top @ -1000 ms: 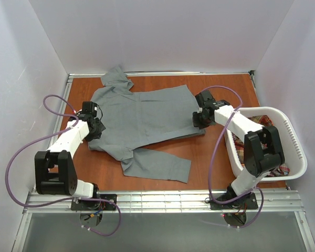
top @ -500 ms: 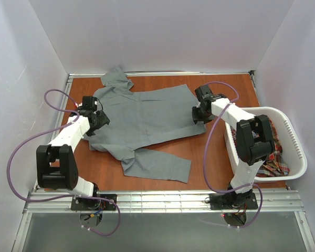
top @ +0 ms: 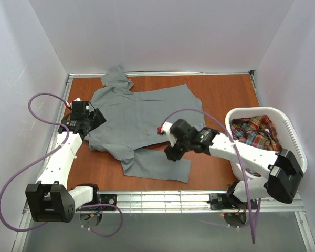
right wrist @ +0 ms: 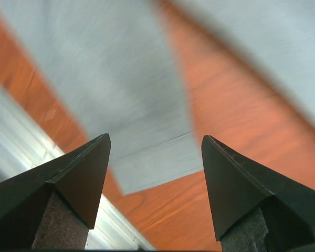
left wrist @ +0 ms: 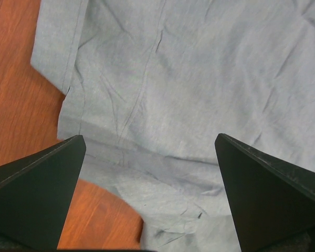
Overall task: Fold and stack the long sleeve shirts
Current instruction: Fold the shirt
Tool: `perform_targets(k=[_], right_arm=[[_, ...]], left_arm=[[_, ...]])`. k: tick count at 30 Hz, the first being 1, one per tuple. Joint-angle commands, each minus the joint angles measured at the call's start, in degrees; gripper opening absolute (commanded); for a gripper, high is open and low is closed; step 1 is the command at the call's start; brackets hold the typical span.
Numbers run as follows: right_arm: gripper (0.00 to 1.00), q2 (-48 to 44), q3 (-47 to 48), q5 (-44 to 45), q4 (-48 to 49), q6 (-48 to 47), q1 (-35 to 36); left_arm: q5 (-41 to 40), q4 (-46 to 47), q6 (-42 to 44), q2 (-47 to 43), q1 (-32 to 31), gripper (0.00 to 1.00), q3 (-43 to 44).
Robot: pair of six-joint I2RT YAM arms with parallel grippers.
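Wooden tabletop [top: 220, 94] | right gripper [right wrist: 155, 139] spread, empty, over near sleeve [top: 157, 165] (blurred; probably its cuff end) | left gripper [left wrist: 149, 136] wide apart, empty, above grey shirt [top: 142, 113] lying flat mid-table, far sleeve [top: 115, 79] reaching the back edge | plaid shirt [top: 257, 131] heaped in basket [top: 296, 152], right side.

Bright even light; blurry right-wrist view.

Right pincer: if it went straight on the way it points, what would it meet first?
Probably the cuff end of the grey shirt's lower sleeve, flat on the table, framed between the open right pincer fingers. Depth is hard to judge.
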Motion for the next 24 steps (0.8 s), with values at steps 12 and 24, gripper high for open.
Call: perform_targets(k=[12, 24], right_arm=[[0.66, 12.76, -3.87, 3.42, -4.11, -3.96, 20.61], [0.10, 18.12, -3.43, 14.77, 0.11, -5.72, 20.79]], left_arm=[[2.02, -2.17, 3.13, -0.41, 0.31, 0.95, -1.63], [1.66, -1.99, 3.92, -0.68, 0.31, 0.95, -1.63]])
